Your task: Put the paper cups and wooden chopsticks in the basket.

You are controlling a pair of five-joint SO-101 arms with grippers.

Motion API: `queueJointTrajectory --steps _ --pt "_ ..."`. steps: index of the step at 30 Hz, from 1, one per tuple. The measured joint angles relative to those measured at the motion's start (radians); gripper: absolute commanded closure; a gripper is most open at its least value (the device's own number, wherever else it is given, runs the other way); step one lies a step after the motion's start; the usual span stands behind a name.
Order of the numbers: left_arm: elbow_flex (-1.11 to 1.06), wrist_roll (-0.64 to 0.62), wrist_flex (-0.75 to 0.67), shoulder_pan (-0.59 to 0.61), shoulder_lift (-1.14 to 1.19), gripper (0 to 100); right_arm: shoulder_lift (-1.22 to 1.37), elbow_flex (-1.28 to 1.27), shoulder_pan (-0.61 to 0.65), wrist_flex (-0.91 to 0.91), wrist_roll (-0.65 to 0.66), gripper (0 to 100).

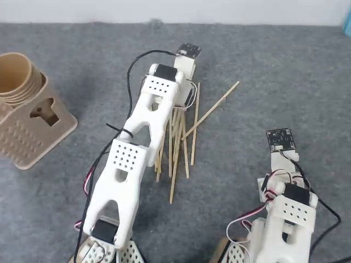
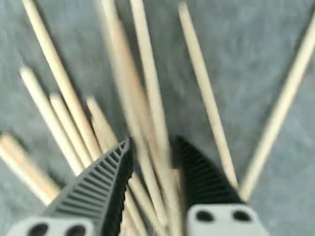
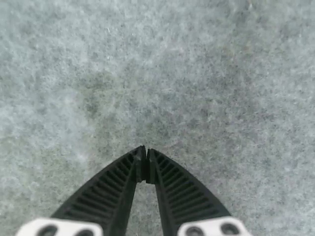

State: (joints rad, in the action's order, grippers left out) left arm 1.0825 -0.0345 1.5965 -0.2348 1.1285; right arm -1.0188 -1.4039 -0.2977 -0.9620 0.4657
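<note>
"Which step is this?"
"Grabbing. The left gripper (image 2: 152, 145) is spread, with chopsticks (image 2: 147, 78) right between its jaws. The right gripper (image 3: 146, 164) is pressed together, holding nothing."
"Next?"
"I think: squeeze, lift, carry to the basket (image 1: 33, 137)."

Grey, finely speckled mat (image 1: 274, 71). Plain pale blond chopsticks (image 1: 176, 143). Tan basket (image 1: 33, 131), with rows of small holes on one wall. Light brown cups (image 1: 16, 76). White left arm (image 1: 129, 159) and right arm (image 1: 290, 211), with dotted hole grids. Black cable (image 1: 130, 82). Black, ribbed left gripper (image 2: 150, 147) and right gripper (image 3: 146, 150).
</note>
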Motion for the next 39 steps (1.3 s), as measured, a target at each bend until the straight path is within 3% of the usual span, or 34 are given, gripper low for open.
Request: queueJointTrajectory --steps 4,11,17,26,31,35,39 --pt "0.018 0.003 0.11 0.0 0.0 99 0.0 0.0 0.0 0.0 0.0 99.1" --pt "-0.14 0.003 0.117 0.006 -0.06 99 0.0 0.0 0.0 0.0 0.0 99.1" --pt "-0.537 0.052 0.117 0.006 -0.301 99 0.0 0.0 0.0 0.0 0.0 99.1" --pt "-1.137 0.196 0.08 0.041 -0.911 99 0.0 0.0 0.0 0.0 0.0 99.1" --pt "-1.204 0.203 0.005 0.075 -1.178 95 0.0 0.0 0.0 0.0 0.0 99.1" --pt "-1.22 0.203 0.008 0.075 -1.208 83 0.0 0.0 0.0 0.0 0.0 99.1" --pt "-1.234 0.203 0.081 0.078 -1.208 82 0.0 0.0 0.0 0.0 0.0 99.1"
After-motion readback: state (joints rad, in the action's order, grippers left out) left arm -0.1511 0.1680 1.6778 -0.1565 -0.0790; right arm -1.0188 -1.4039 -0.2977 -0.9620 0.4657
